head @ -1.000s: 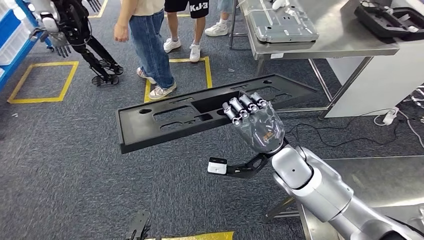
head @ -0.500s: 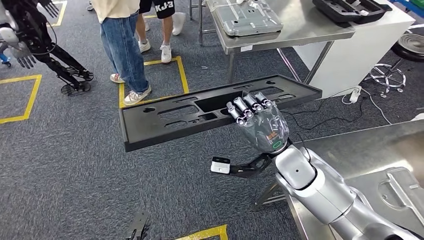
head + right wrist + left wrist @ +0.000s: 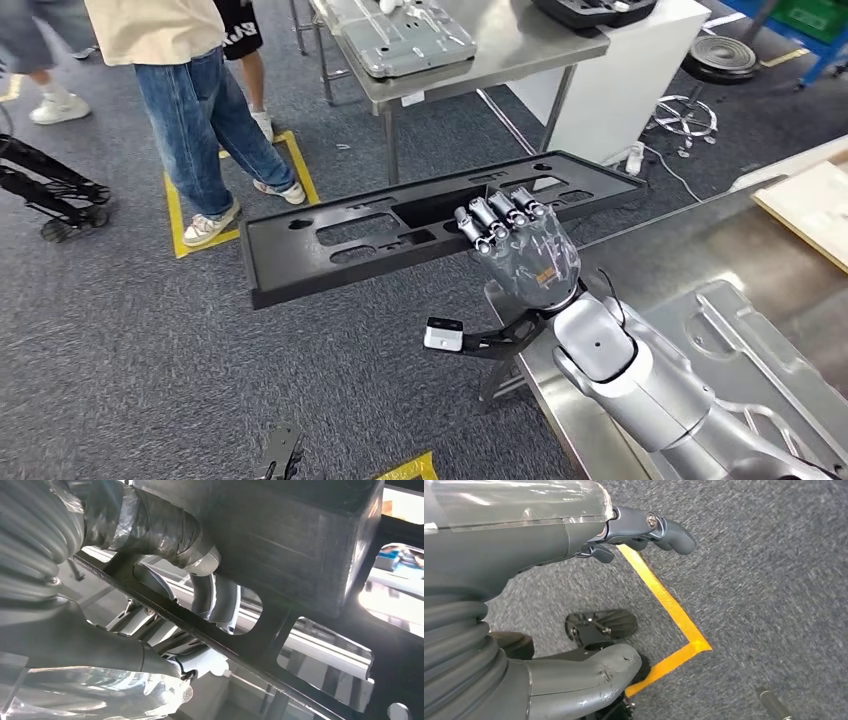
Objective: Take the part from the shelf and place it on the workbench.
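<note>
Nearest us, our left hand (image 3: 644,530) hangs over the carpet, fingers loosely curled, holding nothing. Our right hand (image 3: 520,245) grips the long black part (image 3: 340,235) by its near edge, fingers hooked over the rim. The part is in the air, roughly level, its long axis running crosswise, most of its length reaching leftward over the floor. The steel workbench (image 3: 760,260) lies right of it, just beside its right end
</note>
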Controlling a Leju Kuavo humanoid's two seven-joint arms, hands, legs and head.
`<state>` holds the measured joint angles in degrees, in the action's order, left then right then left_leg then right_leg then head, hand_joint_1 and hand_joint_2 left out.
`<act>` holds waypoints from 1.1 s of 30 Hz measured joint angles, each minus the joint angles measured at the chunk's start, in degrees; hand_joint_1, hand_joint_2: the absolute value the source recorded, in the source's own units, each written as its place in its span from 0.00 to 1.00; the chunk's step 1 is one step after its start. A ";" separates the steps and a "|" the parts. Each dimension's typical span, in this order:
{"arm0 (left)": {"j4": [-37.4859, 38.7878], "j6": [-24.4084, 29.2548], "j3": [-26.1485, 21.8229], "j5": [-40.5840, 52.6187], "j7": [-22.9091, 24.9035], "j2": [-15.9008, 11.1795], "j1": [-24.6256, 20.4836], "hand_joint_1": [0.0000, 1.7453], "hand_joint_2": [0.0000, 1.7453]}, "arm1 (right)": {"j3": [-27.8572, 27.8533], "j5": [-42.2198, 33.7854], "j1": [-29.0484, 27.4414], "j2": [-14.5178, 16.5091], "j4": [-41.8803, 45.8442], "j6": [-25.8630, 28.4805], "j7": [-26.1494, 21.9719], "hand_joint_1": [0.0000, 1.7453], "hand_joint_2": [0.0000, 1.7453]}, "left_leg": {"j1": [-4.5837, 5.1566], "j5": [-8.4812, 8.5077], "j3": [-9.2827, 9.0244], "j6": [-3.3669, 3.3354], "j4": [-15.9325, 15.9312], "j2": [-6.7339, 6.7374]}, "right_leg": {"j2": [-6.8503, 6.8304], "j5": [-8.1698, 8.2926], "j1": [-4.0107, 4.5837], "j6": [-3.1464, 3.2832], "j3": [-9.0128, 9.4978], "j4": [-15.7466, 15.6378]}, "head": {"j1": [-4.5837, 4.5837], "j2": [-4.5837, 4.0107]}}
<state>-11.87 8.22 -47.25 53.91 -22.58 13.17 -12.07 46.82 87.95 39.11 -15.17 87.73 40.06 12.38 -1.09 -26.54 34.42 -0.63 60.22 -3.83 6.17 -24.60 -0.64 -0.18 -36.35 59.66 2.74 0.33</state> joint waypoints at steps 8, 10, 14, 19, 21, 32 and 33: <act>0.00 0.67 0.01 -0.06 -0.75 0.46 -0.14 0.00 1.00 | -3.56 0.00 -1.24 -0.66 1.21 0.02 -3.48 1.00 1.00 | 0.24 1.05 -0.20 -2.22 -1.57 4.76 | -5.44 -6.67 -0.11 -2.18 -6.60 12.75 | 0.21 0.00; 0.00 0.73 0.01 -0.11 -0.75 0.48 -0.01 0.00 1.00 | -4.54 0.00 -1.94 -0.70 1.35 0.02 -4.51 1.00 1.00 | 0.30 0.93 -0.20 -2.21 -1.56 6.18 | -5.98 -6.49 -0.24 -2.35 -7.37 14.63 | 0.22 0.00; 0.00 0.71 0.02 -0.13 -0.91 0.64 -0.19 0.00 1.00 | -7.49 0.00 -2.72 -0.72 2.22 0.02 -7.13 1.00 1.00 | 0.66 0.52 -0.60 -1.71 -1.54 8.43 | -9.50 -0.50 0.45 -1.49 0.02 0.93 | 0.21 0.00; 0.00 0.41 0.03 -0.14 -0.96 0.75 -0.30 0.00 1.00 | -10.12 0.00 -3.48 -0.71 3.12 0.02 -9.17 1.00 1.00 | 0.82 -0.71 -1.02 -0.32 -0.86 9.37 | -8.03 0.07 0.59 0.19 1.06 -1.64 | 0.19 0.00; 0.00 0.31 0.04 -0.14 -0.99 0.75 -0.35 0.00 1.00 | -10.99 0.00 -3.83 -0.51 3.43 0.02 -9.97 1.00 1.00 | 0.54 -3.48 0.91 0.16 3.69 6.49 | -6.83 0.36 0.21 0.83 1.34 -2.01 | 0.15 0.00; 0.00 0.31 0.04 -0.13 -1.01 0.69 -0.10 0.00 1.00 | -14.37 0.00 -6.13 0.34 3.95 0.00 -13.66 1.00 1.00 | 0.18 0.69 0.34 -0.29 -0.40 0.22 | 1.05 -0.29 -0.12 -0.61 0.33 -0.24 | 0.13 0.00; 0.00 0.33 0.06 -0.12 -1.00 0.75 -0.14 0.00 1.00 | -14.81 0.00 -6.44 0.38 4.04 0.00 -13.99 1.00 1.00 | 0.20 0.86 0.24 -0.63 -0.63 0.81 | 1.07 -0.27 -0.25 -0.93 0.22 -0.28 | 0.12 0.00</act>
<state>-11.87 8.56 -47.19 53.79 -23.58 13.92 -12.21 32.02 87.95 32.67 -14.79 91.77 40.06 -1.61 -0.89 -25.68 34.66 -1.26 59.59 -3.02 7.24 -24.87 -0.89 -1.11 -36.13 59.38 2.86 0.33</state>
